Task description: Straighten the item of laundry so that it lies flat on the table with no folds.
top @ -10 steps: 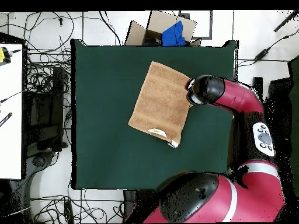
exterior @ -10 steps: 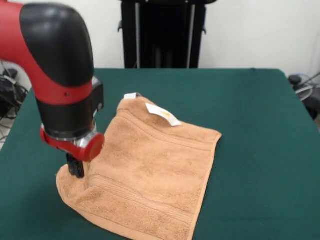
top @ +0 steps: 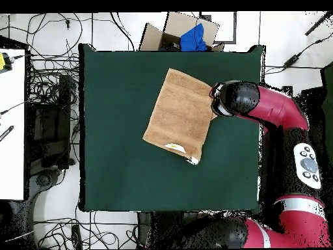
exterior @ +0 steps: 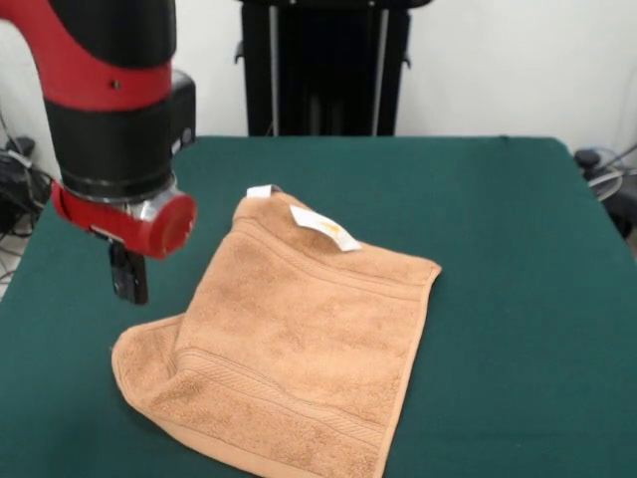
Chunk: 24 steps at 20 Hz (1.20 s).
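While the gripper (exterior: 129,284) hangs clear of the cloth, just beside the towel's rounded near-left corner in the front view, the scene reads as follows.

Towel (exterior: 299,344): peach-orange terry, lying on the table (exterior: 518,299) left of centre in the front view, skewed to the table edges. Woven border bands show near the near edge and near the far edge. Two white tags (exterior: 324,227) sit at the far edge. That edge looks doubled, with a rolled lip, so the cloth is probably folded over on itself; the near-left corner is rounded and bunched, not square. Overhead, the towel (top: 179,114) lies toward the far side of the table from the base, with the arm's wrist just beside its right edge.

Gripper: dark fingers below the red wrist, holding nothing. The jaws are together.

Step in hand, by judgement: rise away from the towel.

Handling notes:
- Take only the top layer at a free corner; pinching both layers would drag the whole towel without opening it.
- Descend until the pads just meet the felt, since terry is thick and soft.
- Lift low and pull outward, away from the fold, so the lower layer stays put by friction.
- Release once the layer is laid over, then check the rounded corner.
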### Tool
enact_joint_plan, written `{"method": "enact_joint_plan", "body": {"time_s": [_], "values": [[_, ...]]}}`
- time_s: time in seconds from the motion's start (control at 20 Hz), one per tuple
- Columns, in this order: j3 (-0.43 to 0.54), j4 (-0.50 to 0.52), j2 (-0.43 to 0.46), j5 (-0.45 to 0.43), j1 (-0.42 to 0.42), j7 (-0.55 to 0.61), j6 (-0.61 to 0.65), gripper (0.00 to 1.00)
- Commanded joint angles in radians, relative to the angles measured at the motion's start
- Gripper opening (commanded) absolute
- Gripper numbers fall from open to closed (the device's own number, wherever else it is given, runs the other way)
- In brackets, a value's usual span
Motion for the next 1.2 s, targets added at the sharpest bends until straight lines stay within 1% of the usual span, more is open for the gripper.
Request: {"method": "enact_joint_plan", "body": {"time_s": [0.05, 0.65, 1.2], "values": [[0.024, 0.147, -0.055, 0.008, 0.038, 0.017, 0.106, 0.0], [-0.008, 0.215, -0.067, 0.027, 0.103, 0.133, 0.052, 0.0], [-0.036, 0.235, -0.062, 0.061, 0.17, 0.208, 0.035, 0.0]]}}
